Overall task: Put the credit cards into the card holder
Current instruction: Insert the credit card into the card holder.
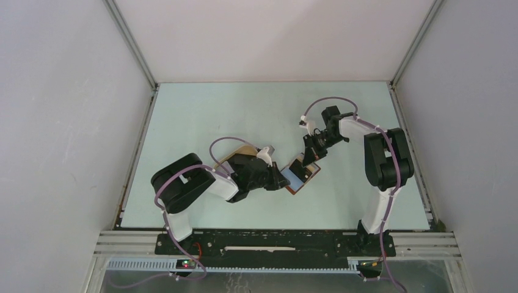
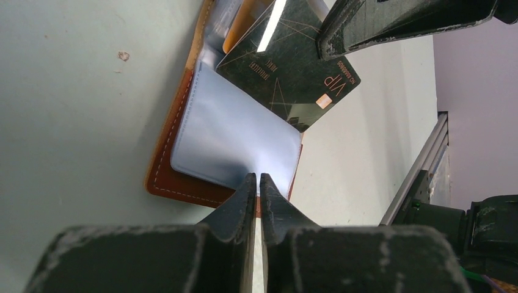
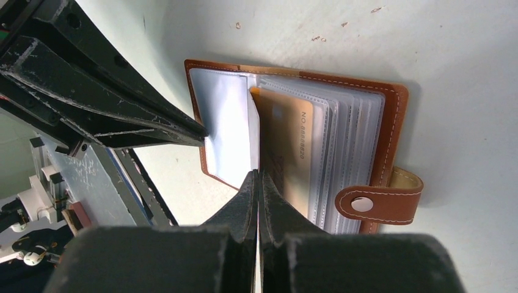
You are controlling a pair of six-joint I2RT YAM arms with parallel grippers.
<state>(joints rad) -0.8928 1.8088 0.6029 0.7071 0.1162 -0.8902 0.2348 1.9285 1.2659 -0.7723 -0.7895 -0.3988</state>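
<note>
Open card holder [image 3: 394, 122] with orange card [image 3: 287, 146]; left pincer [image 2: 257, 178] tight on sleeve [image 2: 232, 140], right pincer [image 3: 257, 174] on black card [image 2: 287, 67].

blocked: card holder [image 1: 299, 180], crowded by left gripper [image 1: 283, 179], right gripper [image 1: 309, 160], black card [image 2: 287, 67] | free: far table [image 1: 256, 110], seemingly

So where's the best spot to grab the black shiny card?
Pinch the black shiny plastic card flat across its faces at the end sticking out of the reddish-brown leather card holder, coming from the side away from the holder. It is thin and tilted, its far end beside a clear plastic sleeve; the right hand grips it so.
</note>
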